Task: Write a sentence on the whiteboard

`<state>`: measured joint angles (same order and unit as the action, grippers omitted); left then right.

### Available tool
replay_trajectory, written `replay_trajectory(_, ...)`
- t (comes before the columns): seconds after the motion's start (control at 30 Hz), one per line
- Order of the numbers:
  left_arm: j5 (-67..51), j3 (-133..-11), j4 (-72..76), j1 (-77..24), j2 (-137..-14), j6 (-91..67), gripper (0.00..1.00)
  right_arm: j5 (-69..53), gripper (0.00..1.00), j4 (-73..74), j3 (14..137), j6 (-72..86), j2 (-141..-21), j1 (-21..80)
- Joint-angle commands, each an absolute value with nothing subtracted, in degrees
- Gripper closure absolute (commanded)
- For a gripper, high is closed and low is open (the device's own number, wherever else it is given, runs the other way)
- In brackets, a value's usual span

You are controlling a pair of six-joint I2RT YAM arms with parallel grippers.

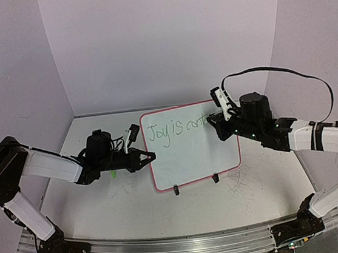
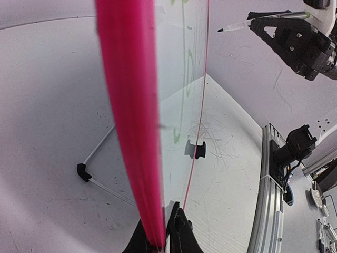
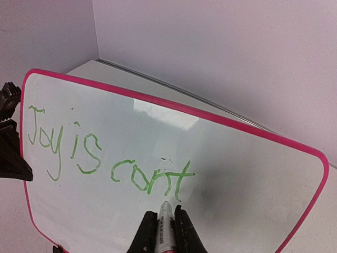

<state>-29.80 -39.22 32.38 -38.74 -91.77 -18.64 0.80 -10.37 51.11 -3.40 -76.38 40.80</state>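
Whiteboard [image 1: 190, 154], one, apparently clamped by left fingers [image 2: 181, 234], right fingers [image 3: 185, 232] gripping one marker [image 3: 165, 226]

A white surface [image 1: 272, 176] fills the floor of the scene, marked with faint grey scratches [image 1: 240, 185] densest near its front right. Pale lilac walls close it in: a back wall [image 1: 165, 41], a left wall [image 1: 10, 71] and a right wall [image 1: 322, 23]. An aluminium rail [image 1: 182, 244] runs along the near edge.

Pink-rimmed white whiteboard [image 1: 196, 154], thin green sentence [image 1: 172, 128], white marker [image 3: 165, 224], pale lilac walls [image 1: 165, 41]
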Motion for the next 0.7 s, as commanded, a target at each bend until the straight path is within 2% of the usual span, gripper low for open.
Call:
replay_trajectory(0.0, -13.3, -38.9, 27.8, -37.1, -92.5, -16.5, 1.0, 1.1, 1.0, -12.5, 52.8, -3.0, -74.0, 40.7)
replay_trajectory(0.13, -13.5, -39.3, 27.9, -37.1, -92.5, -16.7, 0.98, 1.5, 1.0, -12.2, 52.3, -3.2, -74.4, 40.7)
replay_trajectory(0.53, -15.1, -38.3, 27.8, -37.0, -90.7, -17.0, 0.7, 0.6, 1.0, -11.3, 53.8, -3.9, -76.4, 40.7)
replay_trajectory(0.67, -16.1, -38.5, 27.9, -36.9, -91.0, -16.8, 0.66, 0.6, 1.0, -11.3, 53.6, -3.9, -76.5, 40.7)
